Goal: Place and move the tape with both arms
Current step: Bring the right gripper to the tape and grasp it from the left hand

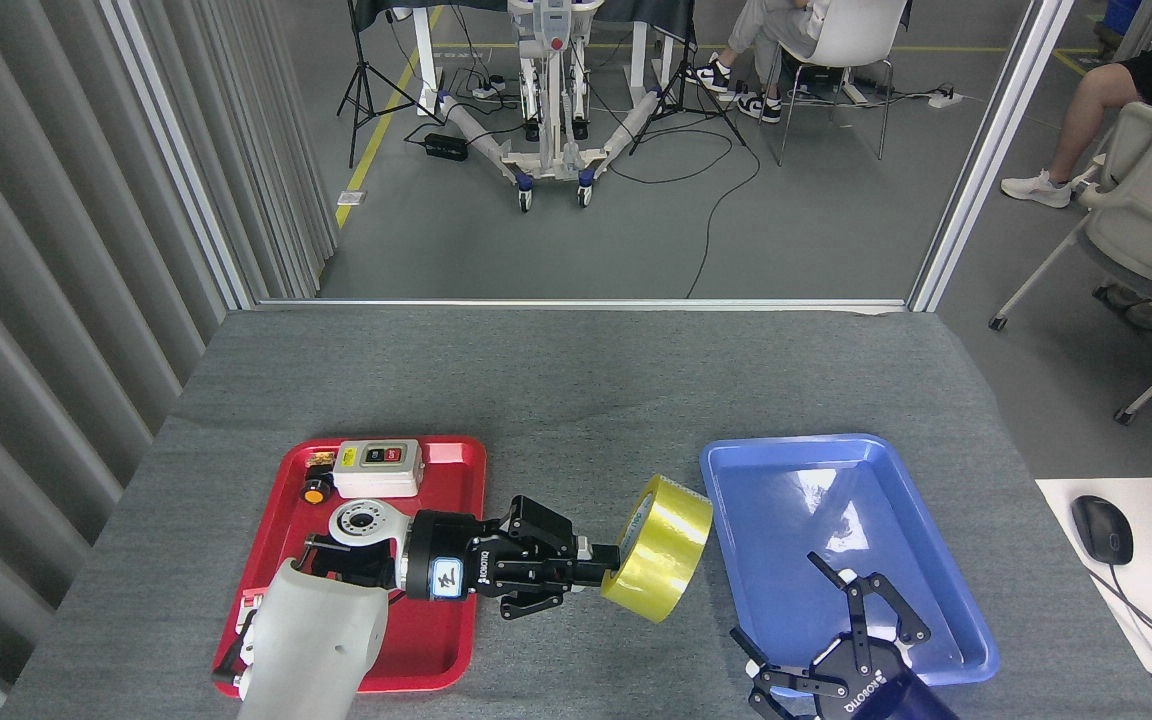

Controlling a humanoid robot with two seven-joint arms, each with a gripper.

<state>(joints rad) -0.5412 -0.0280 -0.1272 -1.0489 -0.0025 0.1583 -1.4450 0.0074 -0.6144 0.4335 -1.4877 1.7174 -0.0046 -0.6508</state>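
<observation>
The tape (658, 548), a wide yellow roll with a white printed core, stands on edge and tilted, low over the grey table between the two trays. My left gripper (608, 569) reaches in from the left and is shut on the roll's left rim. My right gripper (816, 640) stands open at the bottom, over the near left corner of the blue tray (926, 520), with nothing between its fingers. It is to the right of the tape and apart from it.
A red tray (456, 500) at the left holds a white switch box (377, 468) and small parts. A mouse (1101, 528) lies on a white desk at the right. Chairs and seated people are beyond the table.
</observation>
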